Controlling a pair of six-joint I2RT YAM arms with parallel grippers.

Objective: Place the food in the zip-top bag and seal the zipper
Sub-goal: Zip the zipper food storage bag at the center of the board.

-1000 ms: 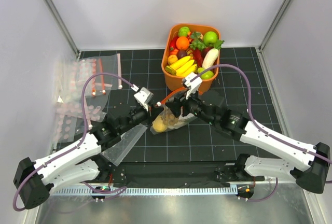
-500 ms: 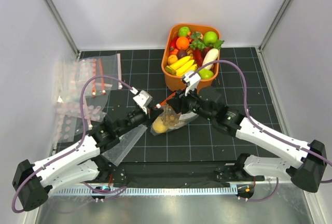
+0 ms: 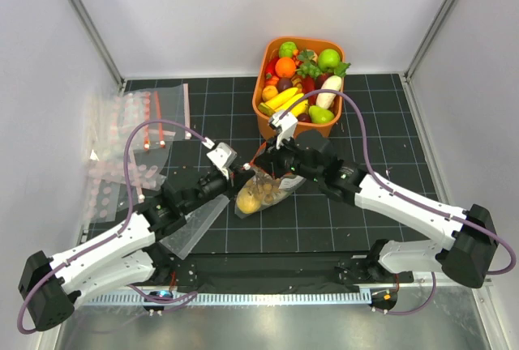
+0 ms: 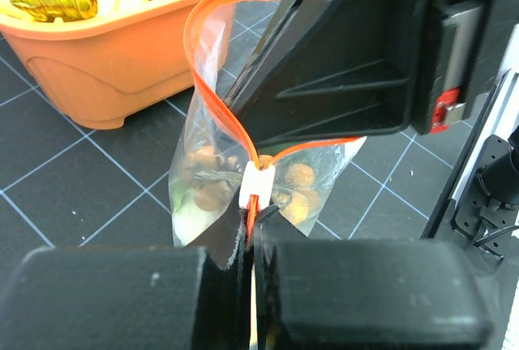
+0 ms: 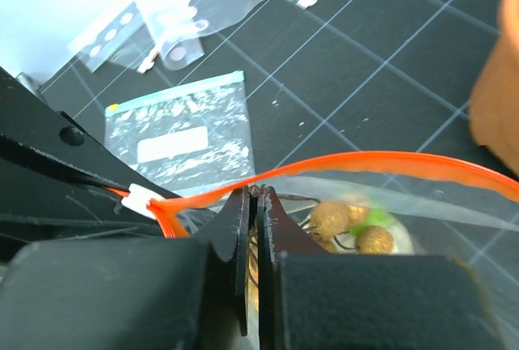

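The zip-top bag (image 3: 261, 192) hangs between my two grippers over the black mat, its mouth gaping. Its red-orange zipper (image 4: 212, 99) loops open, with a white slider (image 4: 258, 186) at the near end. Inside lies the food: brown balls (image 5: 331, 216), a yellow piece and something white and green (image 4: 191, 219). My left gripper (image 4: 253, 228) is shut on the zipper's end just behind the slider. My right gripper (image 5: 258, 196) is shut inside the bag's mouth right at the zipper (image 5: 365, 160), close to the slider (image 5: 139, 198). In the top view the grippers (image 3: 242, 170) (image 3: 263, 164) nearly touch.
An orange basket (image 3: 263, 115) full of toy fruit stands just behind the bag. A clear bag with a teal strip (image 5: 182, 135) lies on the mat under the left arm. Several more clear bags (image 3: 130, 135) lie at the left edge.
My right gripper has slid left along the bag's mouth toward the left gripper and gone from open to shut. The left gripper has kept its hold.
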